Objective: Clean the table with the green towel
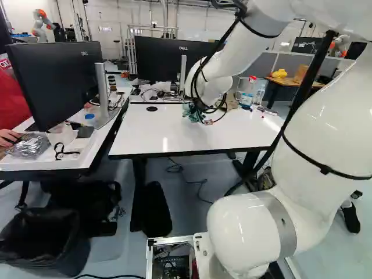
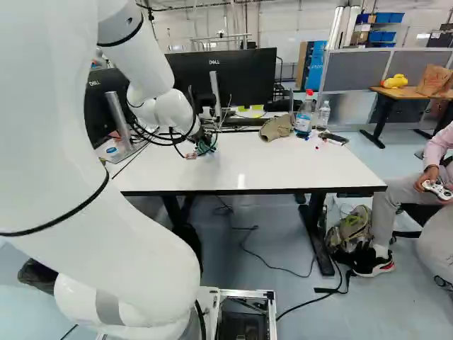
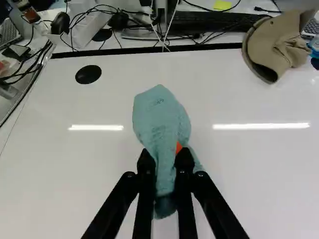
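In the right base view my gripper (image 2: 205,145) is over the far left part of the white table (image 2: 283,164), with a bit of green cloth by it. The wrist view shows the gripper (image 3: 165,158) shut on the green towel (image 3: 158,117), which is pinched between both fingers. The towel's bunched body spreads out ahead of the fingers and a small end hangs behind them. An orange pad shows beside the cloth. Whether the towel touches the tabletop, I cannot tell.
A tan cap (image 2: 277,127), a red-capped bottle (image 2: 304,115), a clear bottle (image 2: 324,113) and small items lie along the table's far right. Monitors (image 1: 55,81) and cables stand beyond and left. A seated person with a controller is right of the table; another robot (image 1: 42,24) stands far back.
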Tool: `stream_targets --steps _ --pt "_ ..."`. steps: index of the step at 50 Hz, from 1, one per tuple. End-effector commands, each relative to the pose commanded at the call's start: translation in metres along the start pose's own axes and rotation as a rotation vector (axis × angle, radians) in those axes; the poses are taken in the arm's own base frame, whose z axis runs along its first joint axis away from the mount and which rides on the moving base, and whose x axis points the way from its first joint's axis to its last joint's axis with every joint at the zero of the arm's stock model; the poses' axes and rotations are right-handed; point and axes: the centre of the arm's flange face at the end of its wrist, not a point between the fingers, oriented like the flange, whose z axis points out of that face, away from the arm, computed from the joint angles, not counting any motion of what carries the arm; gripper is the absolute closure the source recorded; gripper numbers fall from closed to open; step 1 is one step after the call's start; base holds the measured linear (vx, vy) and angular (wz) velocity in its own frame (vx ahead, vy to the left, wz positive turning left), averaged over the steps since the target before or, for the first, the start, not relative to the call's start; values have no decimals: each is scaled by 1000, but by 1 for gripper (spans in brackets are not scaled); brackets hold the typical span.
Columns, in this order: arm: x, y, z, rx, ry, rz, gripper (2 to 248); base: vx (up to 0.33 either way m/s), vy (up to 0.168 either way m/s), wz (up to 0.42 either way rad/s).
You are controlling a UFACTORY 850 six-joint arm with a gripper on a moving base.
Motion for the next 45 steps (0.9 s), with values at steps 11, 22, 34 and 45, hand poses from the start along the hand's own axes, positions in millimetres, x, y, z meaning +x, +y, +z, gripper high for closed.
stream_targets --steps 11,22,34,45 --pt "5 17 4 -28 1 27 202 0 0 0" --pt "12 35 10 -55 3 53 202 0 0 0" --pt "20 54 17 -83 5 81 202 0 0 0" --pt "28 72 25 -107 8 105 202 0 0 0"
